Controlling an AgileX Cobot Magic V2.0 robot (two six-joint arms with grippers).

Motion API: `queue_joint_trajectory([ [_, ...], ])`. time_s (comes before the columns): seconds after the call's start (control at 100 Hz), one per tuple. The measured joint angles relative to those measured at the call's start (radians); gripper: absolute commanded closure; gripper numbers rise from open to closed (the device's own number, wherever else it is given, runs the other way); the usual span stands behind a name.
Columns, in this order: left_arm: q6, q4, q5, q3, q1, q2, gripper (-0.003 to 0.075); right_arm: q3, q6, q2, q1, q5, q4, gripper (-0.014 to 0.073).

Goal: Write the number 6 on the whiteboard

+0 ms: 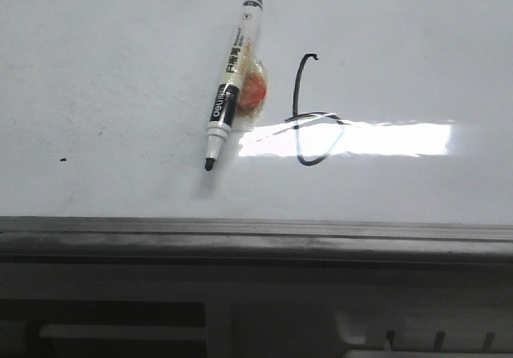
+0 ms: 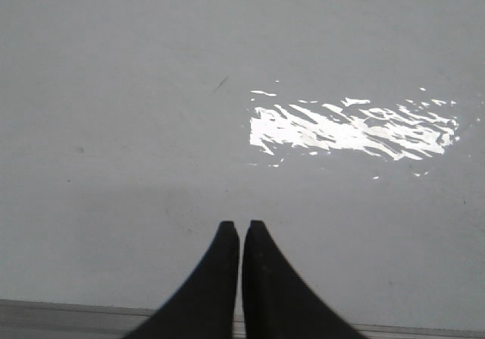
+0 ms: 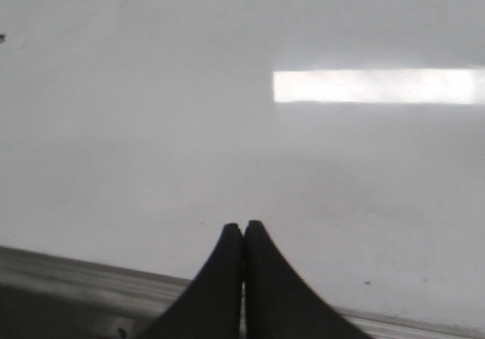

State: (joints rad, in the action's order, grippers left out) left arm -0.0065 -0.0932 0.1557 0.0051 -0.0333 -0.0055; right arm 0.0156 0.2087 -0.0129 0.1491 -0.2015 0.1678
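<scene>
Dim grey light, rectangular glare on whiteboard (image 1: 96,70), right wrist view blurred

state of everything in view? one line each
number 6: drawn on the board, loop closed
whiteboard: flat, glare strip
marker: uncapped, lying on the board, unheld
left gripper: fingers shut, empty
right gripper: fingers shut, empty

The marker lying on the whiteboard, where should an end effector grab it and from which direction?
Probably the marker's white mid-barrel, just above the orange clump stuck to its side, coming straight down onto the whiteboard. It lies flat, tip toward the rail, so the fingers should close across the barrel, clear of the number 6.
</scene>
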Motion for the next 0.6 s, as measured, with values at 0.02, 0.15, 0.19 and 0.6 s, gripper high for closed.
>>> queue_joint_trajectory([
  [0.02,0.000,0.000,0.000,0.000,0.000,0.000,0.0739,0.000,0.005,0.000,-0.013,-0.003,0.001,0.0644],
  [0.15,0.000,0.000,0.000,0.000,0.000,0.000,0.0739,0.000,0.017,0.000,-0.047,-0.103,0.002,0.0644],
  [0.19,0.000,0.000,0.000,0.000,0.000,0.000,0.0739,0.000,0.019,0.000,-0.049,-0.117,0.002,0.0644],
  [0.6,0.000,0.000,0.000,0.000,0.000,0.000,0.0739,-0.004,0.022,0.000,-0.049,-0.128,0.009,0.0644],
])
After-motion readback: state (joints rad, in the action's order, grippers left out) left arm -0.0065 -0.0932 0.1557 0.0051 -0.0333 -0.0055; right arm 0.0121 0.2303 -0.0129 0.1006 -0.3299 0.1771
